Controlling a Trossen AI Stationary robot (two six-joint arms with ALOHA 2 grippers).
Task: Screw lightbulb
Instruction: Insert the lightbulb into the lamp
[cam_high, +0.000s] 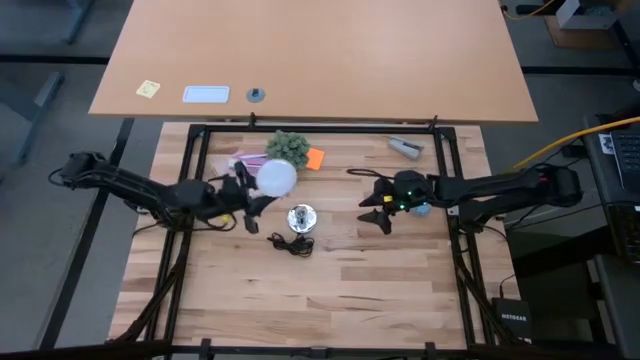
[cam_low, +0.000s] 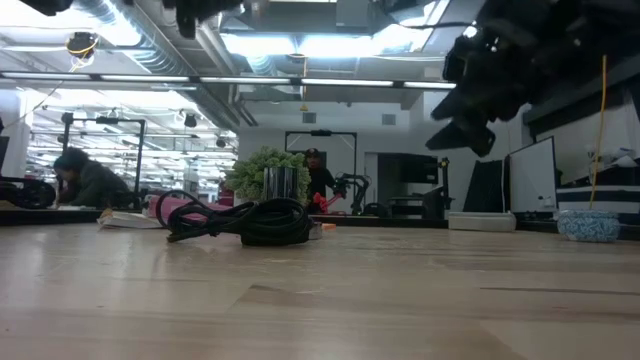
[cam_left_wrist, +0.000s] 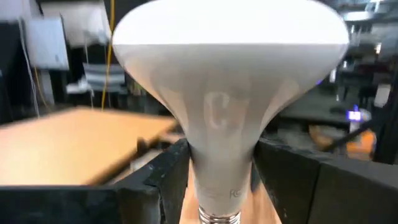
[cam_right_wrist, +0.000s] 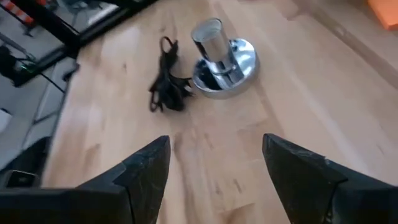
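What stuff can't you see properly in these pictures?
- Lightbulb: in the left wrist view its screw base is cut off by the picture's edge, between the left gripper's fingers.
- Socket: in the low view the bundled black cord hides its base.
- Small things behind the plant in the high view: too small to name.
- Right gripper: open; finger bases cut off by the edge.

1. Both arms are dark, near-black, built from slim jointed segments with chunkier housings at the joints.
2. The right gripper has small green lights glowing on its wrist block, centre-right of the high view.
3. Its fingers are matte black, wedge-shaped, tapering to blunt tips.
4. Thin black cables trail off the left arm's base.
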